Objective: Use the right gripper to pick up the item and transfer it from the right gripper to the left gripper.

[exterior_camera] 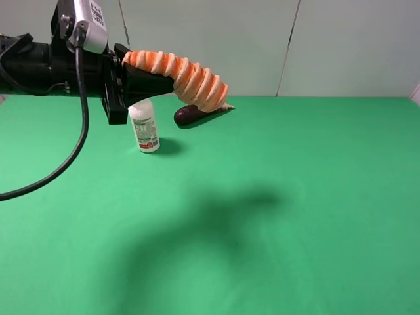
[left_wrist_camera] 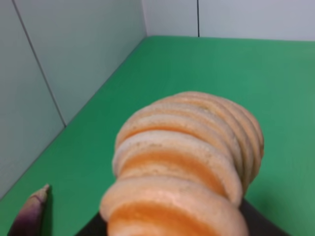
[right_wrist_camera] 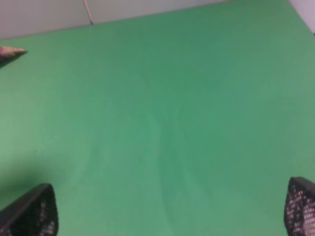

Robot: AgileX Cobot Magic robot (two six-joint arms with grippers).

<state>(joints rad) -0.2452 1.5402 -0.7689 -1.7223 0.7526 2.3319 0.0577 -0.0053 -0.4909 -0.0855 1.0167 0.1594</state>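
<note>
Ribbed item [exterior_camera: 187,75] clamped in the shut left gripper [exterior_camera: 154,82], upper left of the frame

Soft, like a sliced loaf: cream ribs banded with orange, curving out and drooping to the right, raised off the green table [exterior_camera: 295,197]; white bottle [exterior_camera: 144,126] and dark purple eggplant [exterior_camera: 190,114] just below it in the frame. End-on in the left wrist view, filling the lower centre [left_wrist_camera: 187,162]. Right gripper [right_wrist_camera: 165,211] spread wide apart, holding nothing

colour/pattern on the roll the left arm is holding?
The roll has alternating orange and cream bands, ribbed like slices. It shows best in the left wrist view.
</note>
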